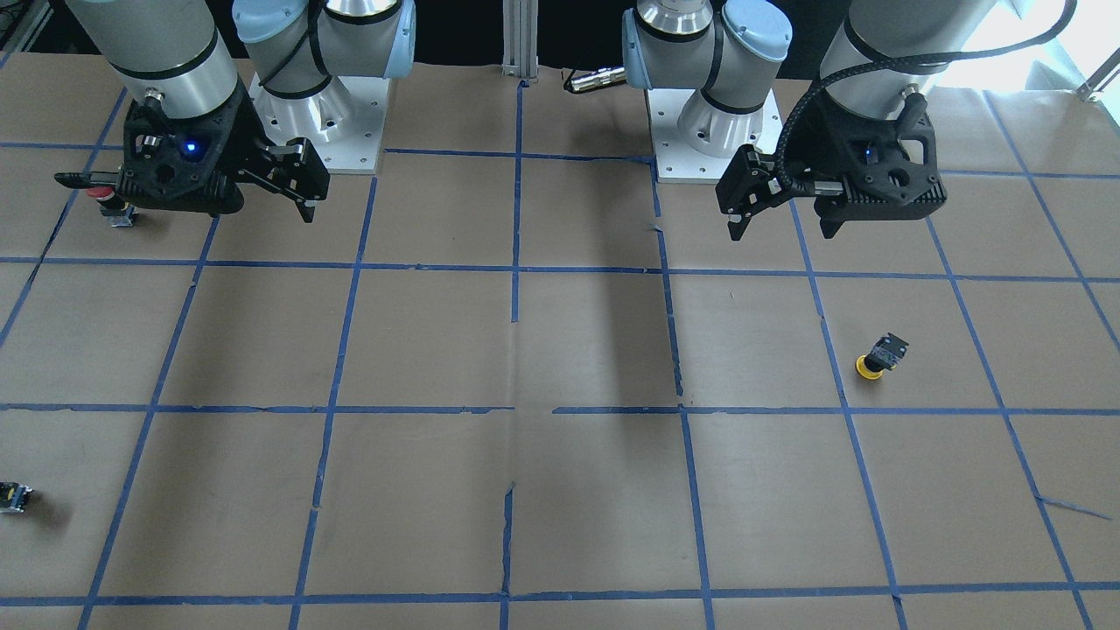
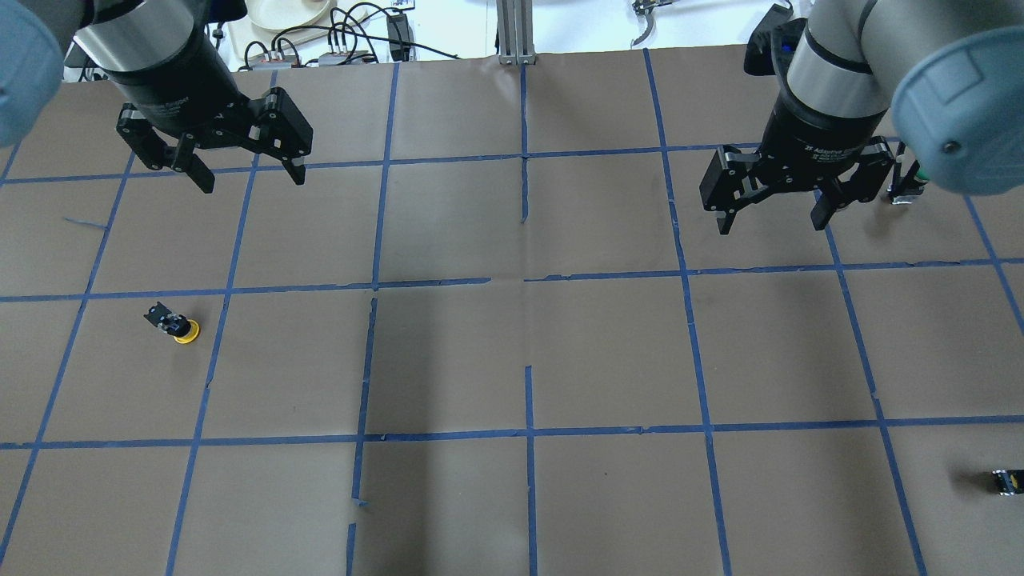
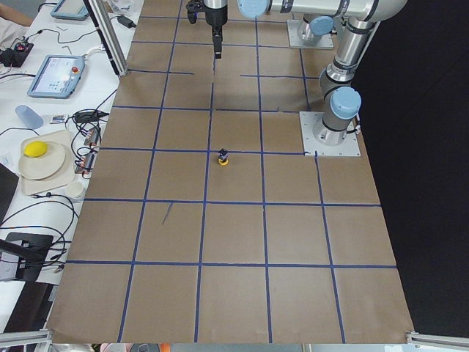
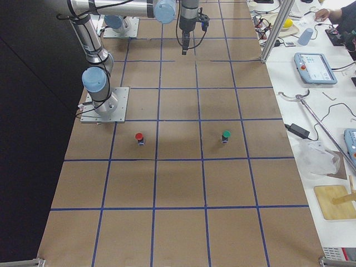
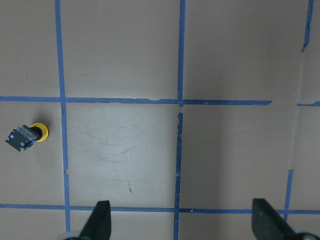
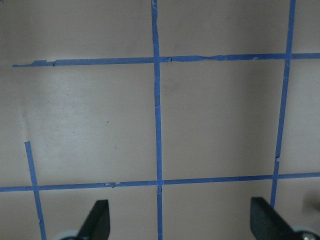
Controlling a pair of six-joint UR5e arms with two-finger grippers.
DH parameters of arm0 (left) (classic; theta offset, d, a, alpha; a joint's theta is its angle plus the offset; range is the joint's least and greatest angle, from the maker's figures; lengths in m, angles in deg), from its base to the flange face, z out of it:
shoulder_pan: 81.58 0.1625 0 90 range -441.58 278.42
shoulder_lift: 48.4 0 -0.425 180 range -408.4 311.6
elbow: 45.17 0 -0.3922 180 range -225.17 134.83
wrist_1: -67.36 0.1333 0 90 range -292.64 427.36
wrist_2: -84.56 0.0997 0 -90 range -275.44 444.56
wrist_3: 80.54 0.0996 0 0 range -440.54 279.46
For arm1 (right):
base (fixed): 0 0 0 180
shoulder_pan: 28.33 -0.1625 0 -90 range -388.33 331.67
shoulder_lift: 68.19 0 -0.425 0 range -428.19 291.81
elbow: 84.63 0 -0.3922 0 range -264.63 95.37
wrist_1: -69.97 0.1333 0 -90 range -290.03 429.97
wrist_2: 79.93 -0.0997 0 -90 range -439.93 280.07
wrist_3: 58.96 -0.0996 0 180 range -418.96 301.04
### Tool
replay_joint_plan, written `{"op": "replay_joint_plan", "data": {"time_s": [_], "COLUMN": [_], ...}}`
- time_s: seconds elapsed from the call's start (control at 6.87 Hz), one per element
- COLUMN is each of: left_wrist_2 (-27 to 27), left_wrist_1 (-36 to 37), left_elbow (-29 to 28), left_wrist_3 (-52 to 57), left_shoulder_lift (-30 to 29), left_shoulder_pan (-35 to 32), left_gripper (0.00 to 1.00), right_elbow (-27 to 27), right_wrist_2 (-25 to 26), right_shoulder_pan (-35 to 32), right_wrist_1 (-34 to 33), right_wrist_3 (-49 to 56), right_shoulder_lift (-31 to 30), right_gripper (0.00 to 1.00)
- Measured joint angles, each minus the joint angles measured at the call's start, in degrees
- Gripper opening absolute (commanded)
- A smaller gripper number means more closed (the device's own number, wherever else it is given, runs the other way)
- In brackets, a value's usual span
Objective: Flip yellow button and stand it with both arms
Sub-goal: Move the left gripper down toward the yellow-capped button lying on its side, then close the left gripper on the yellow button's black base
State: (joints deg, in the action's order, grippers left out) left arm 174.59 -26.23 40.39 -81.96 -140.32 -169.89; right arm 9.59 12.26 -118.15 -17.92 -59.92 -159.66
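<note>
The yellow button (image 1: pixel 879 357) rests with its yellow cap on the brown paper and its grey-black base tipped upward. It also shows in the overhead view (image 2: pixel 176 326), the exterior left view (image 3: pixel 223 156) and at the left edge of the left wrist view (image 5: pixel 27 136). My left gripper (image 2: pixel 250 178) hangs open and empty, high above the table and well beyond the button (image 1: pixel 781 229), (image 5: pixel 182 225). My right gripper (image 2: pixel 772 222) is open and empty on the other side of the table (image 1: pixel 184 206), (image 6: pixel 181 225).
A red-capped button (image 4: pixel 139 137) stands off to the side of my right gripper, partly hidden in the front view (image 1: pixel 105 197). A green-capped button (image 4: pixel 225 135) stands near it. Its tiny dark base with a yellow spot (image 2: pixel 1008 481) shows at the left edge of the front view. Blue tape lines grid the paper.
</note>
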Motion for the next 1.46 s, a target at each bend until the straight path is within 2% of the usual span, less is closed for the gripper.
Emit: {"op": "replay_joint_plan", "data": {"time_s": [0.29, 0.73, 1.17, 1.46], "left_wrist_2": [0.3, 0.6, 0.5, 0.6], "left_wrist_1": [0.1, 2.7, 11.4, 23.8], "left_elbow": [0.7, 7.5, 16.1, 23.4], "left_wrist_3": [1.9, 18.6, 38.4, 51.0], "left_shoulder_lift": [0.1, 0.6, 0.0, -1.3], "left_shoulder_pan": [0.6, 8.6, 20.8, 25.8], "left_gripper": [1.0, 1.0, 1.0, 1.0], "right_elbow": [0.3, 0.4, 0.4, 0.4], "right_wrist_2": [0.0, 0.0, 0.0, 0.0], "right_shoulder_pan": [0.0, -0.1, -0.1, -0.1], "right_wrist_1": [-0.1, -0.1, 0.0, 0.0], "right_wrist_3": [0.0, 0.0, 0.0, 0.0], "right_shoulder_lift": [-0.1, -0.2, -0.2, -0.2], "right_gripper": [1.0, 1.0, 1.0, 1.0]}}
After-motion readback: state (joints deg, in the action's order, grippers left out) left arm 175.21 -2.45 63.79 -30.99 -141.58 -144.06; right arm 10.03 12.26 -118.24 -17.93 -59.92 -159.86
